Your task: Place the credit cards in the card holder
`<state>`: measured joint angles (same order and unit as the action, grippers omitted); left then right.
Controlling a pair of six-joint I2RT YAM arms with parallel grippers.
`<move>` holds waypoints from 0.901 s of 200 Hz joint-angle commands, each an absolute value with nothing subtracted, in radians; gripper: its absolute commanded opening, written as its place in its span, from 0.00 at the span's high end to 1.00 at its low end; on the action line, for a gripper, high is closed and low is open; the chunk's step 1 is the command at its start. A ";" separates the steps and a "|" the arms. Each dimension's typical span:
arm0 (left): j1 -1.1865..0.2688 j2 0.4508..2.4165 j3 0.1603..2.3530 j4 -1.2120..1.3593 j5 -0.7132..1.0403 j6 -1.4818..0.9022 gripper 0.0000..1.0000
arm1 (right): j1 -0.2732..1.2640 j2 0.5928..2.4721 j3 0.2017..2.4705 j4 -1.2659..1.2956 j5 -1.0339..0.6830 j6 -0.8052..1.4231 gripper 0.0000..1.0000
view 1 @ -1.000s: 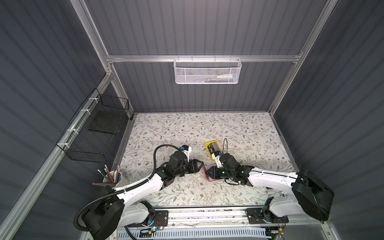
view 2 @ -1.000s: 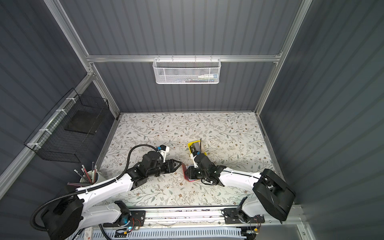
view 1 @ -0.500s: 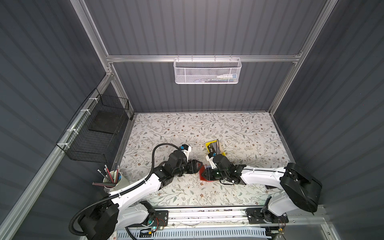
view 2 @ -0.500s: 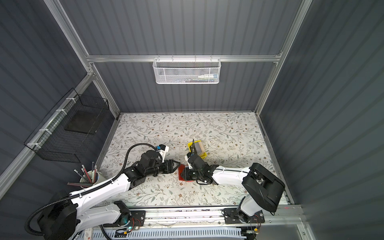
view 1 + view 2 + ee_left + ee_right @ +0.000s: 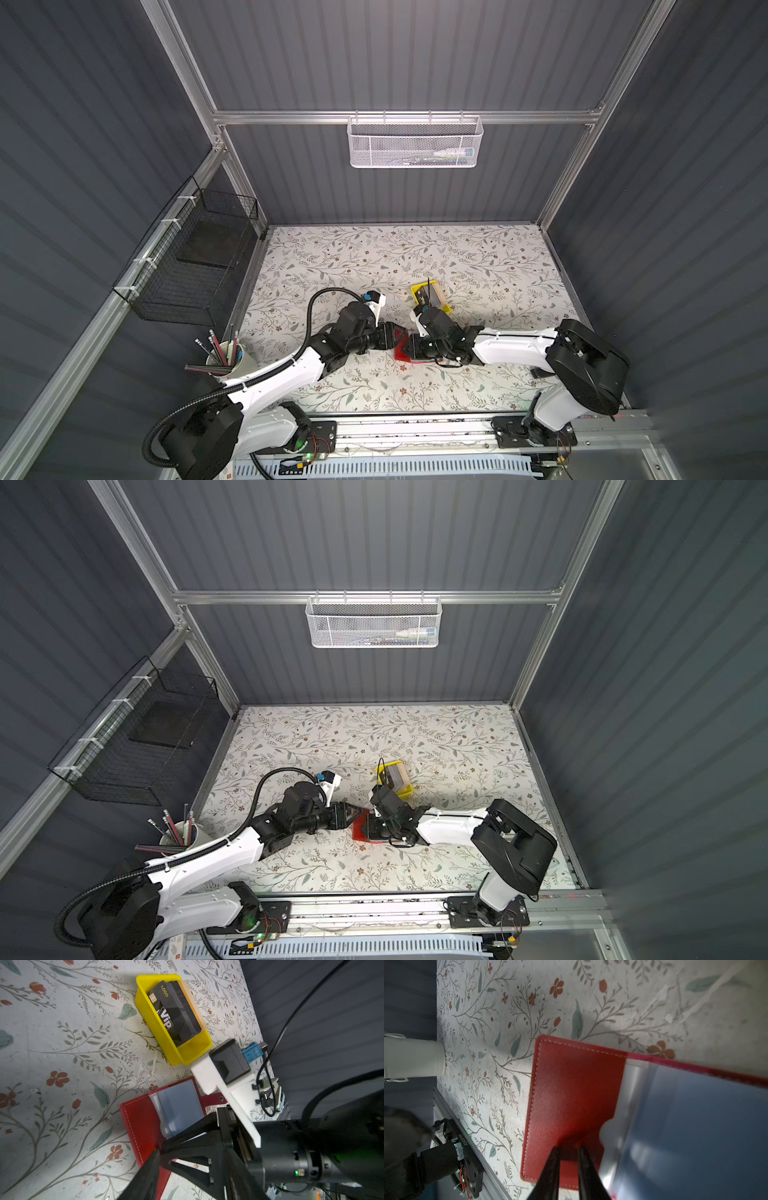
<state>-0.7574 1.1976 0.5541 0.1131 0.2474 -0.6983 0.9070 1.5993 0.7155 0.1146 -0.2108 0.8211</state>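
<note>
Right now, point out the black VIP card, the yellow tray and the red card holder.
black VIP card (image 5: 178,1020): left wrist view, on its printed face.
yellow tray (image 5: 191,1051): left wrist view, on its bare end.
red card holder (image 5: 141,1124): left wrist view, on its open red flap.

- One red card holder.
- One light blue card in its pocket.
- One yellow tray.
- At least three cards in it: black VIP card, second dark card, tan card.
- One white cup; pencils too small to count.
- Two baskets: white mesh basket, black wire basket.
</note>
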 commanded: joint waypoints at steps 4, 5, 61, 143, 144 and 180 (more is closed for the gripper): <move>-0.749 1.229 0.539 0.153 0.281 -0.683 0.51 | 0.911 1.616 0.739 0.065 -0.182 0.845 0.80; -0.750 1.230 0.537 0.155 0.281 -0.684 0.51 | 0.911 1.616 0.739 0.063 -0.181 0.845 0.80; -0.750 1.265 0.488 0.252 0.282 -0.723 0.55 | 0.911 1.589 0.712 0.067 -0.165 0.859 0.80; -0.750 1.404 0.461 0.394 0.317 -0.787 0.62 | 0.911 1.558 0.688 0.071 -0.148 0.874 0.79; -0.750 1.406 0.461 0.395 0.317 -0.787 0.62 | 0.911 1.557 0.687 0.071 -0.148 0.873 0.79; -0.749 1.430 0.454 0.383 0.291 -0.785 0.65 | 0.910 1.525 0.677 0.046 -0.120 0.868 0.78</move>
<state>-0.7574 1.4200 0.4694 0.3618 0.2928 -0.7765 0.9070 1.5566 0.6945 0.0792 -0.1551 0.8677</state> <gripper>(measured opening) 0.350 0.212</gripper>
